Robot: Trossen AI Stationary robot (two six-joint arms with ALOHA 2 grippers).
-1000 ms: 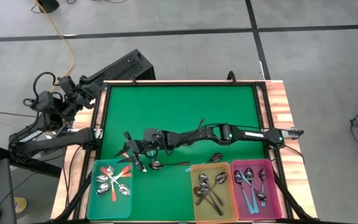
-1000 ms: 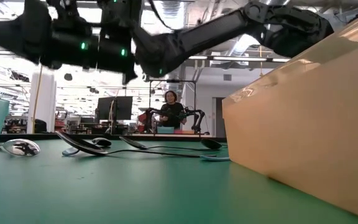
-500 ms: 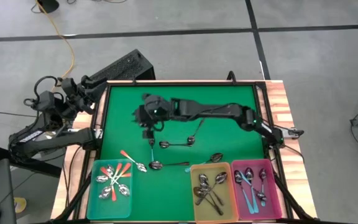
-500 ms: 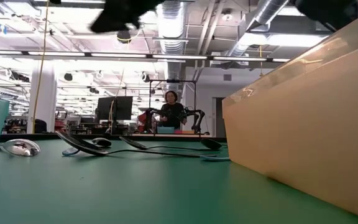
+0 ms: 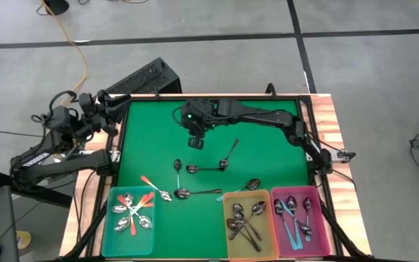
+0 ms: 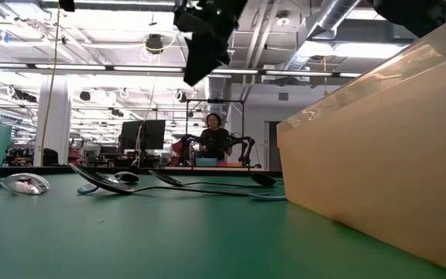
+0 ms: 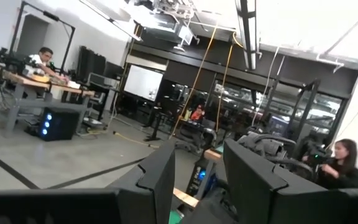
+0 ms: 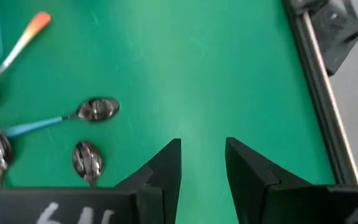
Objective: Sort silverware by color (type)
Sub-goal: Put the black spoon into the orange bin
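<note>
The right hand [image 5: 196,138] hangs above the far half of the green desk [image 5: 268,127], its two fingers [image 8: 166,168] spread with a bare gap between them and nothing pinched. In the right wrist view only green mat shows between the fingers.

The loose spoons lie nearer the front edge than this hand, apart from it. Closest are a light blue-handled spoon [image 5: 178,172] and two dark metal spoons [image 5: 208,167], one lying flat [image 5: 230,153] at an angle toward the hand. Further forward are an orange-handled spoon [image 5: 154,187], just beside the teal bin [image 5: 108,225], and a long dark spoon [image 5: 198,193]. Another metal spoon [image 5: 251,185] rests by the yellow bin's [image 5: 225,218] far rim.

The teal bin holds orange-handled spoons [image 5: 133,211]; the yellow bin holds dark metal spoons [image 5: 244,222]; the pink bin [image 5: 326,225] holds blue-handled spoons [image 5: 294,218].

The left hand [image 5: 111,105] waits off the desk's far left corner, its fingers [image 7: 160,180] held apart on nothing, pointing into the room, where a person [image 7: 340,165] sits.
</note>
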